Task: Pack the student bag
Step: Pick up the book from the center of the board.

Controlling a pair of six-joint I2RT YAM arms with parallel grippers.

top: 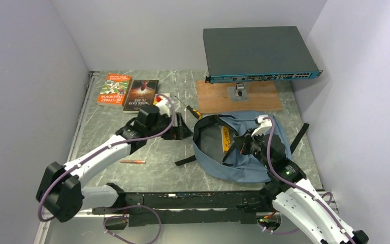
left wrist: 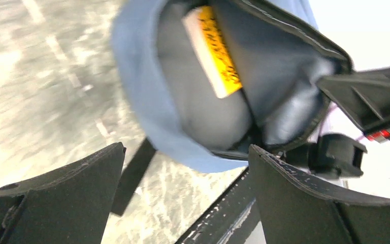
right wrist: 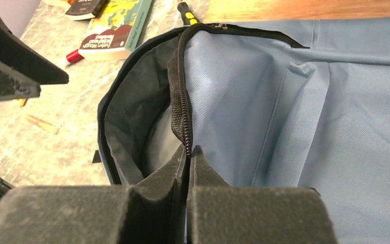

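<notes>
Counts on the bench [top: 101,137]
One student bag [top: 244,170]; four books: orange book [top: 114,89], dark book [top: 140,94], green book [right wrist: 117,30], yellow book [left wrist: 216,48]; one screwdriver [top: 195,111]; one pen [top: 132,161]; one wooden board [top: 238,96]; one switch box [top: 256,51].

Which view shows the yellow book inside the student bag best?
The left wrist view: the yellow book lies large against the grey lining of the student bag. The top external view shows it only as a thin yellow strip. The right wrist view shows the bag's mouth, but not the yellow book.

The student bag [right wrist: 294,101] is matt woven cloth, the board [top: 238,96] bare wood, the table [top: 162,168] glossy stone
</notes>
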